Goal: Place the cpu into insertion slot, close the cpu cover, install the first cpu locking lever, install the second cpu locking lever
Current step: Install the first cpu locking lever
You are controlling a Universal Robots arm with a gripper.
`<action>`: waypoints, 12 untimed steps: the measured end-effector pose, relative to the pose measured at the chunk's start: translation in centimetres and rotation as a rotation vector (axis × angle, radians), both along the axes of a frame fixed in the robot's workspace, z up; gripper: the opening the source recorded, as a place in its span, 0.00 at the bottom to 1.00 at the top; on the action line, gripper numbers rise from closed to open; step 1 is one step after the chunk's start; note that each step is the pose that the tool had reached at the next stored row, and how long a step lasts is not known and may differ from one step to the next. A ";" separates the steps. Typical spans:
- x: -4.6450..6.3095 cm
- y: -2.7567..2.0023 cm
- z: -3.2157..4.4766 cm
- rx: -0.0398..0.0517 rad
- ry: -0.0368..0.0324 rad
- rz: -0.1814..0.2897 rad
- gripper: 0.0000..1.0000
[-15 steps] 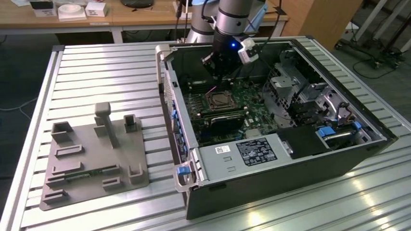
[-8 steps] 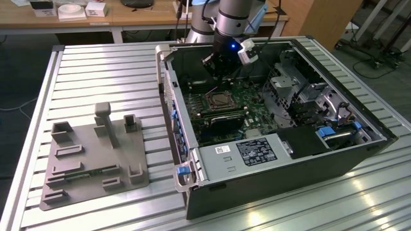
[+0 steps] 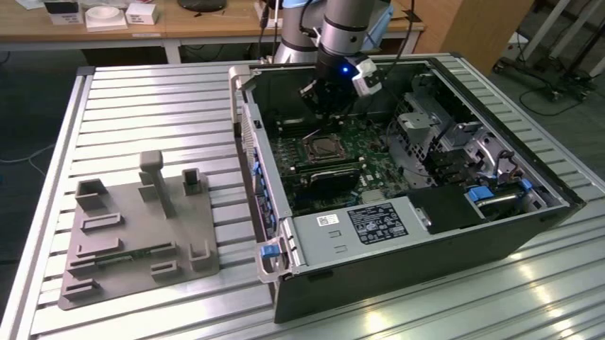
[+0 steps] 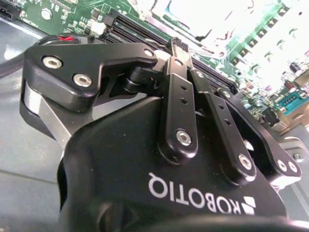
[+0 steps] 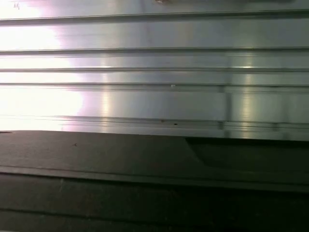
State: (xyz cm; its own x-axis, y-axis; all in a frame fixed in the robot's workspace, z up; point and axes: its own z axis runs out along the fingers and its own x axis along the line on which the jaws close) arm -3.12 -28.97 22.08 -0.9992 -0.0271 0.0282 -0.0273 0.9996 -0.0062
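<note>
The slot point(image 3: 327, 159) is a square socket set in the green board, on the floor of the open case and just beside the long black memory slots. The cover point(image 3: 307, 149), a thin silvery frame, looks to lie flat over it rather than standing up on its hinge. In its square window sits the cpu point(image 3: 327, 147), a flat grey square, level with the board.

The arm point(image 3: 345, 25) comes down vertically at the far side. Its gripper point(image 3: 325, 112) points downward, with the fingers point(image 4: 179, 92) pressed together.
</note>
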 end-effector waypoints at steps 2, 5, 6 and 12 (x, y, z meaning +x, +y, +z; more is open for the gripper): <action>0.1 0.00 -0.07 -0.0001 0.0001 0.000 0.11; 0.2 0.03 -0.12 -0.0001 0.0001 0.000 0.11; 0.2 0.03 -0.12 -0.0002 0.0001 0.000 0.11; 0.2 0.05 -0.11 0.0000 0.0000 0.000 0.11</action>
State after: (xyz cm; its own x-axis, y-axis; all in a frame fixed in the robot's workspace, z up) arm -2.95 -28.92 21.97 -0.9992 -0.0271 0.0282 -0.0273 0.9996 -0.0062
